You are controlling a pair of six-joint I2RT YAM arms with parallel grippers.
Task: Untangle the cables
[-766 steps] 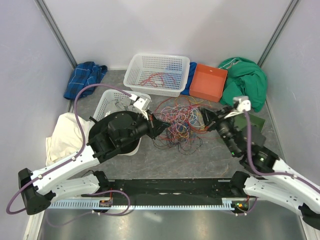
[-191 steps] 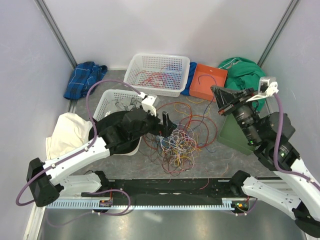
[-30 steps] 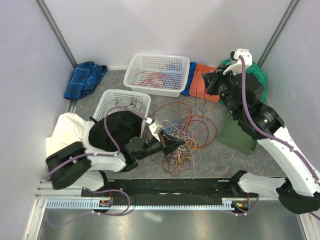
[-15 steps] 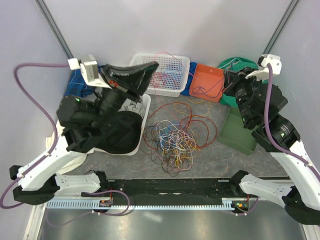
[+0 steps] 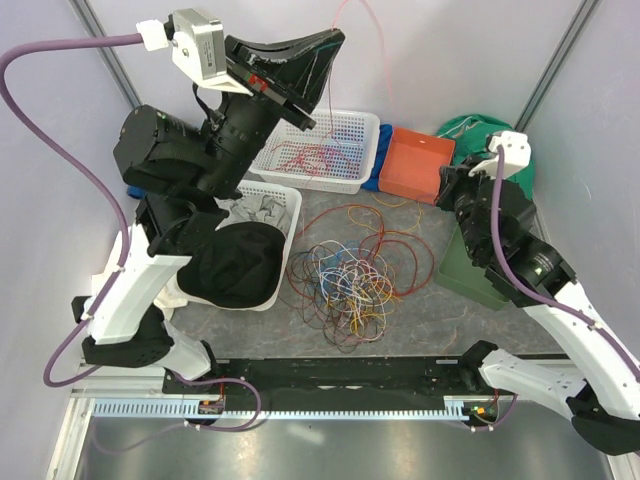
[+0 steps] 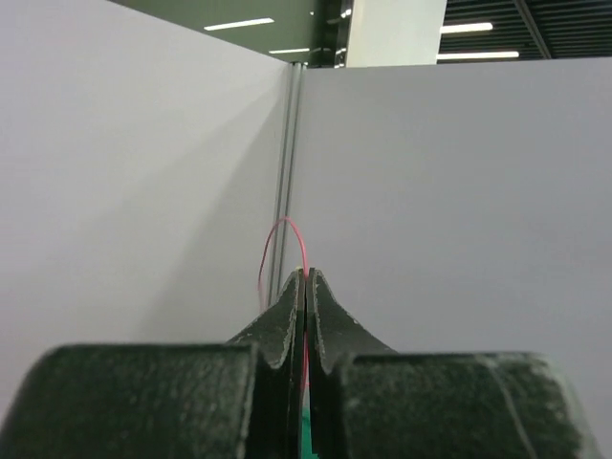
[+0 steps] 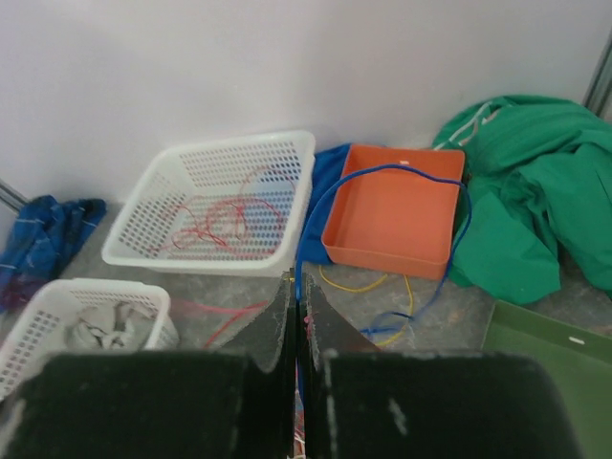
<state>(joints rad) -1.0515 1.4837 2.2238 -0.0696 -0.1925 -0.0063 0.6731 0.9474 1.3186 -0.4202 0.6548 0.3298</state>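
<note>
Left fingers [image 6: 287, 320] pinch a red wire [image 6: 287, 225] high above the white basket, right fingers [image 7: 277, 316] pinch a blue wire [image 7: 382, 172] draped across the orange tray [image 7: 392, 220], main tangle [image 5: 345, 275] mid-worktop [image 5: 440, 320]; risk: a snagged strand cinches knots tighter.

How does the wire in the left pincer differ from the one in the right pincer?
The left pincer holds a red wire; the right pincer holds a blue wire. The red wire makes a small loop high up, the wall behind it; the blue wire makes a wide arc over the orange tray. Both are thin, each nipped in a shut pincer.
</note>
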